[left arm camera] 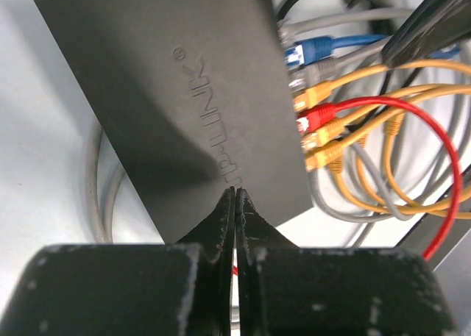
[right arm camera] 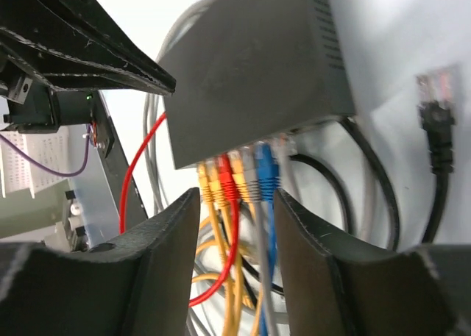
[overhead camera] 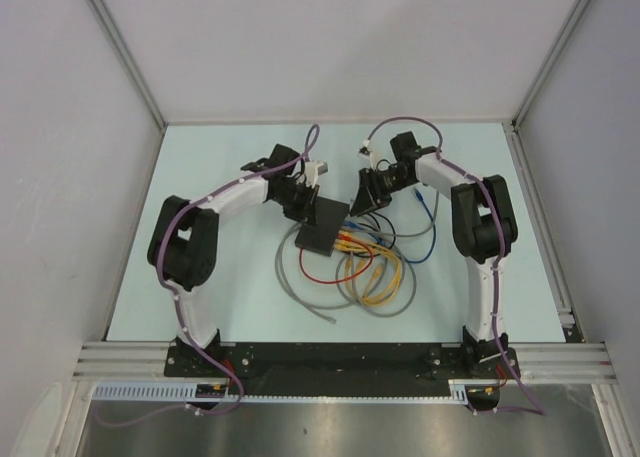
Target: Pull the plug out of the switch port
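Switch [overhead camera: 322, 227] seen flat on table [overhead camera: 200, 157] between both arms, socket edge turned toward right side. Sockets filled in row with yellow plugs [right arm camera: 208, 185], red plug [right arm camera: 227, 178], grey plug [right arm camera: 246, 170] and blue plug [right arm camera: 266, 167]; cables [overhead camera: 375, 277] heaped in loops beside it. Left gripper [left arm camera: 235, 196] pressed closed, nothing held, tips over switch's edge, contact not discernible. Right gripper [right arm camera: 235, 196] part open, nothing grasped, fingers flanking plug row. Loose black plug [right arm camera: 434, 115] seen lying apart on table
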Controlling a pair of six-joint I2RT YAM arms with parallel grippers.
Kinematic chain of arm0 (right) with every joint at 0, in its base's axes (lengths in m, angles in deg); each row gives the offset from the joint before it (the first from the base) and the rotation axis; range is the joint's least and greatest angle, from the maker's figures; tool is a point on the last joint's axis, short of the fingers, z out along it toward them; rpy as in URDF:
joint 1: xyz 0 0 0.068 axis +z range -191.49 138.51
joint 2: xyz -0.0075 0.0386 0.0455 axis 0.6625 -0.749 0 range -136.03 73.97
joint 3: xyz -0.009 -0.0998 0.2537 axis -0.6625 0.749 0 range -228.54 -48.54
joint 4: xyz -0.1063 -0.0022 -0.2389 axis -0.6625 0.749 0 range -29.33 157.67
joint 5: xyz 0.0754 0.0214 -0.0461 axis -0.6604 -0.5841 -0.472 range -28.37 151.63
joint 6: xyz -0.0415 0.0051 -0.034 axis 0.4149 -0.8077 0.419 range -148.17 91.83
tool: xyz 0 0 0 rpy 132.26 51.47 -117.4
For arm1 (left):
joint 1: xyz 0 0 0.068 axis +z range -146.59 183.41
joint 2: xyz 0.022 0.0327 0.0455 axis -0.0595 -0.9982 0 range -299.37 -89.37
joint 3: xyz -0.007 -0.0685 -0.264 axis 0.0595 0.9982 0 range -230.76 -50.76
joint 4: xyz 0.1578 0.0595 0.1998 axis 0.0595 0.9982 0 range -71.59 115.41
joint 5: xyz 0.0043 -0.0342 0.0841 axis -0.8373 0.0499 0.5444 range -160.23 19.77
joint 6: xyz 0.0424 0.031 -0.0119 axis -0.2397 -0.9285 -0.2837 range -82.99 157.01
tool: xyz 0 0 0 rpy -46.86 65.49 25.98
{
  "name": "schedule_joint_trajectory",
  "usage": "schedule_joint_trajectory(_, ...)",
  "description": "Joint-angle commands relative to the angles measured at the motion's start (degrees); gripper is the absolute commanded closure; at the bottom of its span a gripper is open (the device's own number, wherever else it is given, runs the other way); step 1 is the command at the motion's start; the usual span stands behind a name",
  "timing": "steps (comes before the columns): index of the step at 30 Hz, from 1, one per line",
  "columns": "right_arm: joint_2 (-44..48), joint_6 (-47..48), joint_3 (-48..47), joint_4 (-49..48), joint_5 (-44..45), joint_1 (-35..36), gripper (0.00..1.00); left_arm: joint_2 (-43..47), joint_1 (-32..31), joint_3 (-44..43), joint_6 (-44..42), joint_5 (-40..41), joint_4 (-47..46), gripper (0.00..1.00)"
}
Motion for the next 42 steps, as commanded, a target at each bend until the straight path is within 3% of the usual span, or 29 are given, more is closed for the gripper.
schedule_joint_trajectory(1, -2.1, -0.6, -0.2, -1.2, -2.4, -0.5, 0.53, -1.7, -0.4, 0.8, -1.3, 0.7, 0.5, 1.00)
schedule_joint_trajectory(13, -4.9, -5.3, 3.3, -8.1, -3.6, -0.2, 0.53, -0.6, -0.6, 7.6, -6.3, 0.1, 2.7, 1.00)
schedule_joint_trajectory(27, -9.3, -11.1, 2.5, -16.3, -3.9, 0.2, 0.53, -1.9, -0.6, 6.5, -6.6, 2.2, 2.5, 1.00)
schedule_joint_trajectory(42, -12.3, -14.2, 1.8, -18.5, -5.1, -0.5, 0.56, -1.7, -0.6, 6.0, -7.0, 3.6, 2.5, 1.00)
